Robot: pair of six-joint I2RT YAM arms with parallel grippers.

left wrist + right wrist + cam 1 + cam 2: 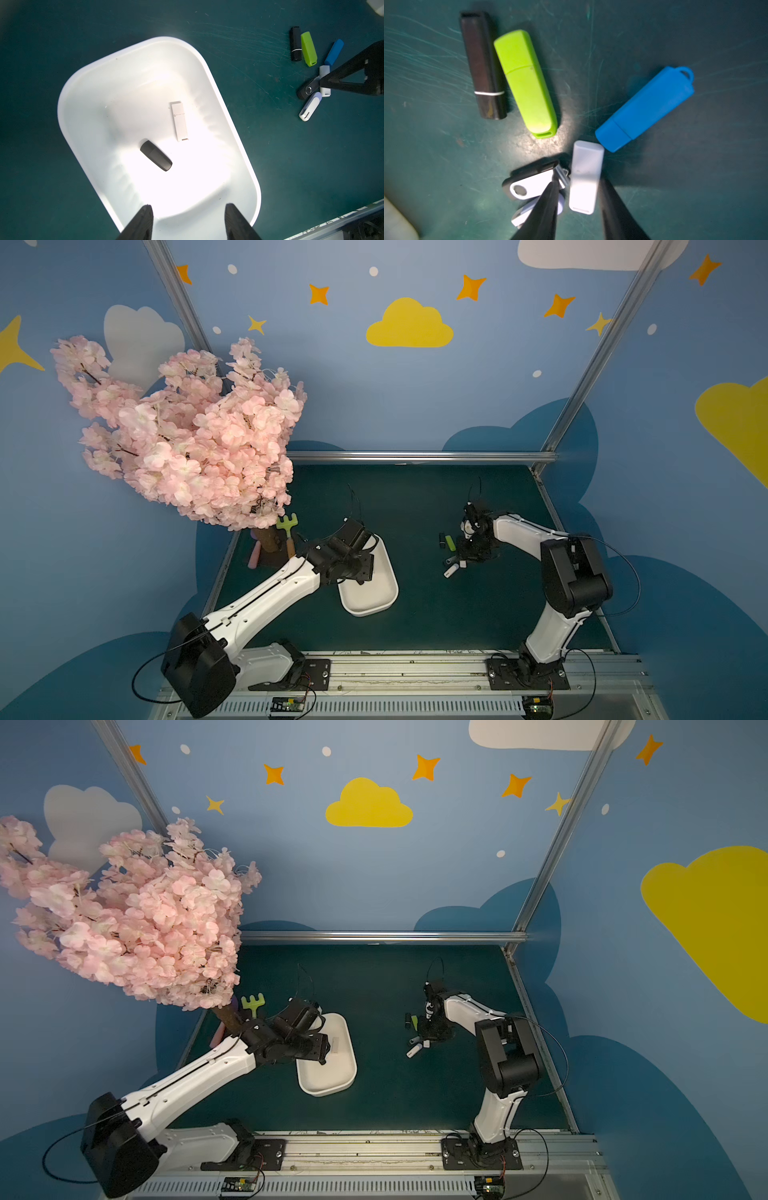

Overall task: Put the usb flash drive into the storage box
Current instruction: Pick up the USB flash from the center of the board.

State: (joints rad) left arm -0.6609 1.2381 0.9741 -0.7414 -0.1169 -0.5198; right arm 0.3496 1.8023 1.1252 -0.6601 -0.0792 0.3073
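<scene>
The white storage box (pixel 83 104) lies on the green mat, left of centre in both top views (pixel 374 610) (pixel 332 1085). Inside it are a white usb flash drive (pixel 180 121) and a dark grey one (pixel 155 158). My left gripper (pixel 189 205) hangs open above the box with nothing between its fingers. My right gripper (pixel 579 181) is down on the mat (pixel 463 558), open, its fingers either side of a white flash drive (pixel 584 176); one finger touches it, and a narrow gap shows at the other. Blue (pixel 645 108), green (pixel 527 83), black (pixel 481 64) and swivel (pixel 529 185) drives lie around.
Another white drive (pixel 525 214) lies partly under the right gripper's finger. A pink blossom tree (pixel 178 427) overhangs the far left of the mat, with a green toy rake (pixel 286 524) at its base. A metal rail (pixel 415 668) runs along the front edge.
</scene>
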